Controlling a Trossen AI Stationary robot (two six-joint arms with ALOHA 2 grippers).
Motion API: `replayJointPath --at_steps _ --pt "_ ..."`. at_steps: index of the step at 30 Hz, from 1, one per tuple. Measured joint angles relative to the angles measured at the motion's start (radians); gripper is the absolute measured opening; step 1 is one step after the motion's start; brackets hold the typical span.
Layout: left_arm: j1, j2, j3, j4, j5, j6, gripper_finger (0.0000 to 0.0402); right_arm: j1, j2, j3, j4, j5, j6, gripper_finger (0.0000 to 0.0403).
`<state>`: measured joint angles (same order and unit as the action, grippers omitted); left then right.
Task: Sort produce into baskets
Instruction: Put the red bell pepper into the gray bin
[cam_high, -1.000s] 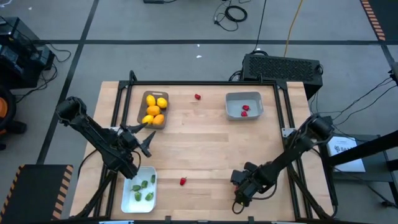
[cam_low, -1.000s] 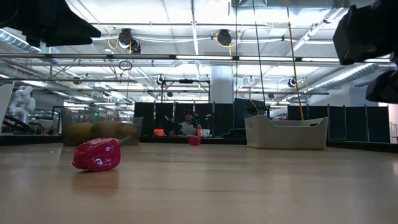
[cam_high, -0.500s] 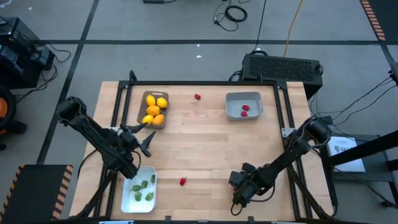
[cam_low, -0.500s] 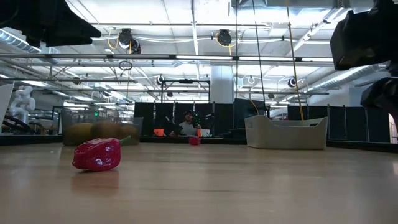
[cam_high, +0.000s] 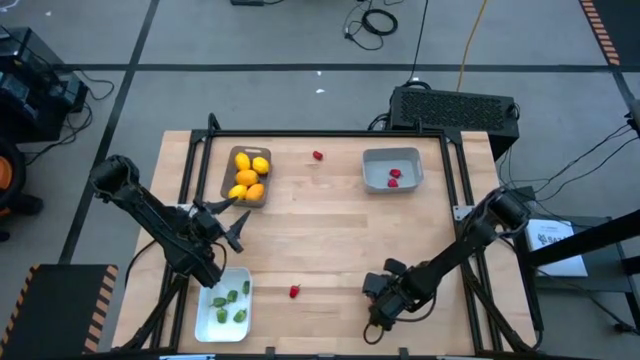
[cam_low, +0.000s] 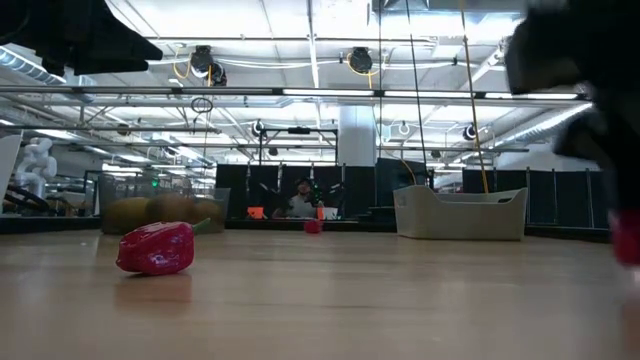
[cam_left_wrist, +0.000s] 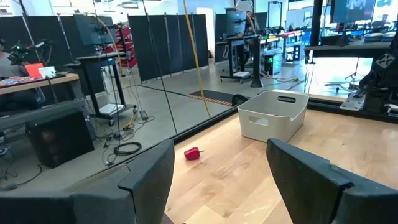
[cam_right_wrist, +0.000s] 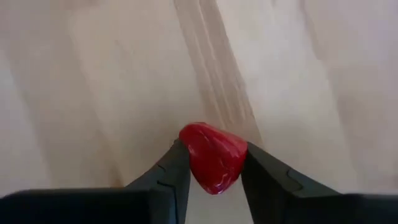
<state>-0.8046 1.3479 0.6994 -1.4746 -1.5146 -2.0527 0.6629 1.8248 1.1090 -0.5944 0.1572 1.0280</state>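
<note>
High view is showing the left gripper hanging over the table with its fingers apart and nothing between them. Just behind it the brown tray is holding yellow and orange fruits. Just below it, toward the front edge, the white tray is holding green leaves. One red berry is lying on the wood between the two grippers, nearer the front. Another berry is sitting far back, past the left gripper. The grey tray is standing well behind the right gripper, with red pieces inside.

The right gripper is hanging low near the front edge. In the right wrist view its two fingers are squeezing a red berry from both sides, with bare wood beyond it.
</note>
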Motion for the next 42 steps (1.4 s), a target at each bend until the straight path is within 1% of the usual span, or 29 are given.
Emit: replayJointPath --at_steps 3,6,10,13,18,21,24,28,31,33,36,40,42 --pt "0.0 0.0 0.0 0.0 0.0 0.0 0.0262 -0.026 -0.001 0.084 -0.083 0.001 -0.067 0.0112" --pt "0.0 0.0 0.0 0.0 0.0 0.0 0.0262 -0.067 -0.001 0.174 -0.189 0.006 -0.172 0.0113" --pt "0.0 0.0 0.0 0.0 0.0 0.0 0.0262 -0.142 -0.002 0.297 -0.32 0.114 -0.327 0.0113" --pt "0.0 0.0 0.0 0.0 0.0 -0.001 0.0262 -0.212 -0.003 0.37 -0.344 0.177 -0.473 0.0113" --pt "0.0 0.0 0.0 0.0 0.0 -0.001 0.0262 -0.374 -0.004 0.447 -0.37 0.223 -0.709 0.0114" --pt "0.0 0.0 0.0 0.0 0.0 -0.002 0.0262 -0.495 -0.005 0.457 -0.371 0.234 -0.797 0.0114" --pt "0.0 0.0 0.0 0.0 0.0 -0.002 0.0262 -0.626 -0.005 0.457 -0.411 0.236 -0.879 0.0114" --pt "0.0 0.0 0.0 0.001 0.0 -0.003 0.0262 -0.822 -0.005 0.457 -0.514 0.235 -0.908 0.0114" --pt "0.0 0.0 0.0 0.003 0.0 -0.002 0.0262 -0.954 -0.005 0.456 -0.62 0.238 -0.881 0.0114" --pt "0.0 0.0 0.0 0.003 0.0 -0.003 0.0262 -1.022 -0.005 0.444 -0.652 0.236 -0.857 0.0115" --pt "0.0 0.0 0.0 0.003 0.0 -0.002 0.0262 -1.105 -0.005 0.424 -0.665 0.23 -0.857 0.0122" --pt "0.0 0.0 0.0 0.002 0.0 -0.001 0.0262 -1.178 -0.005 0.405 -0.656 0.226 -0.839 0.0149" --pt "0.0 0.0 0.0 0.002 0.0 0.0 0.0262 -1.198 -0.005 0.401 -0.644 0.181 -0.832 0.0167"
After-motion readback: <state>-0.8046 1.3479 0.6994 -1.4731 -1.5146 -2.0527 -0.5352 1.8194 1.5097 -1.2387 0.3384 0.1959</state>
